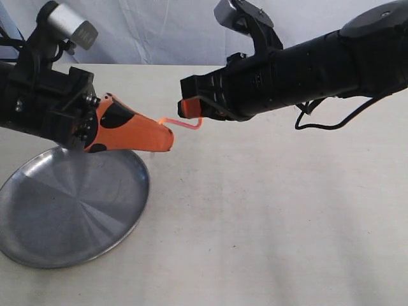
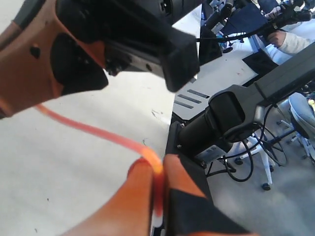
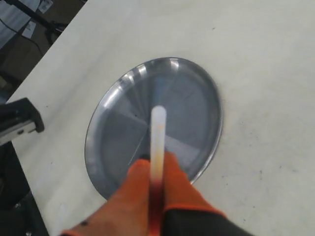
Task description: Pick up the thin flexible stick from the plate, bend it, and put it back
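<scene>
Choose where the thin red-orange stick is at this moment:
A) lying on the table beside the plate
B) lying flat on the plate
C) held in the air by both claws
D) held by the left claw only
C: the stick runs in a bend from the left claw to the right claw, each shut on one end, above the table and off the plate.

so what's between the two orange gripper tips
Only the thin red-orange flexible stick, bowed, one end pinched in the left gripper, the other in the right gripper; the exterior view shows it.
</scene>
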You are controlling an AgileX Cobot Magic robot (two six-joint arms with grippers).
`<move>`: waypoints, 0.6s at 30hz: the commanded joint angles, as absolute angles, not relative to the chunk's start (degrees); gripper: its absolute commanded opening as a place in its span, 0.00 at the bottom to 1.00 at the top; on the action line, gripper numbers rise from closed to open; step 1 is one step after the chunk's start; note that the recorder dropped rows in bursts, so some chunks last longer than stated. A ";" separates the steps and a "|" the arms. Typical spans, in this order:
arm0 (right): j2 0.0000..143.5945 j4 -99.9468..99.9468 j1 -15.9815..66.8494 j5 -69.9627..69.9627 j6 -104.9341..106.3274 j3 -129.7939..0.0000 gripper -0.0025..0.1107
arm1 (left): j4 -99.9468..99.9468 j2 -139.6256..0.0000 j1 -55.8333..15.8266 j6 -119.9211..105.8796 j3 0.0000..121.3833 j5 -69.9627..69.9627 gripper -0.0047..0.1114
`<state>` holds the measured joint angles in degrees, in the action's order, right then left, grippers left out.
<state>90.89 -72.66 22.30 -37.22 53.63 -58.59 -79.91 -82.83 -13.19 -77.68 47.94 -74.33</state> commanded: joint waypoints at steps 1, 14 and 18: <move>90.49 -70.96 22.97 -45.79 53.96 -58.44 0.02 | -84.12 -82.62 -12.60 -78.11 48.16 -67.16 0.04; 90.49 -70.81 22.97 -47.55 55.55 -58.44 0.02 | -82.96 -82.62 -12.60 -77.67 48.16 -64.62 0.04; 90.49 -70.53 22.97 -47.85 55.69 -58.44 0.02 | -81.79 -82.62 -12.60 -75.93 48.16 -62.88 0.04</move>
